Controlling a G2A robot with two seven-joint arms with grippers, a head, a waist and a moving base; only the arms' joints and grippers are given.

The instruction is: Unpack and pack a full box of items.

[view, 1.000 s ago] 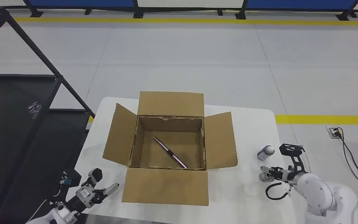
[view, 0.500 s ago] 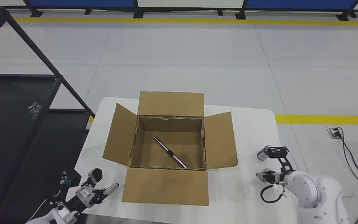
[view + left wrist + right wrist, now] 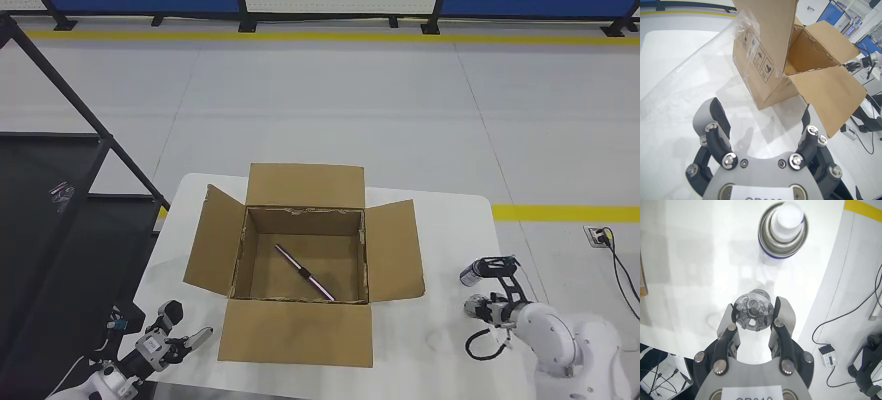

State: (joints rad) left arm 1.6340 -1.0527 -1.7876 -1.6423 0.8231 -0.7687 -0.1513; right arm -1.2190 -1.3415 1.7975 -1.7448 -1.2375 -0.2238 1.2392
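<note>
An open cardboard box (image 3: pixel 303 186) stands mid-table with its flaps spread; a thin dark pen-like rod (image 3: pixel 303 272) lies slanted on its floor. My right gripper (image 3: pixel 754 311) is shut on a grey toothed metal part (image 3: pixel 753 316) over the white table near its right edge, right gripper (image 3: pixel 478 306). Just beyond it stands an upright spray can (image 3: pixel 783 232), spray can (image 3: pixel 470 273), apart from the fingers. My left gripper (image 3: pixel 761 107) is open with nothing between its fingers, low over the table at the box's near left corner, left gripper (image 3: pixel 200 336).
The box (image 3: pixel 761 62) has a strip of clear tape (image 3: pixel 745 20) hanging off one flap. The white table (image 3: pixel 440 220) ends close to the right of the can. A black frame (image 3: pixel 100 150) stands left of the table.
The right arm's wrist has swung in closer to the spray can, with the gripper staying near the same spot by the table's right edge. The left arm and the box have not moved.
</note>
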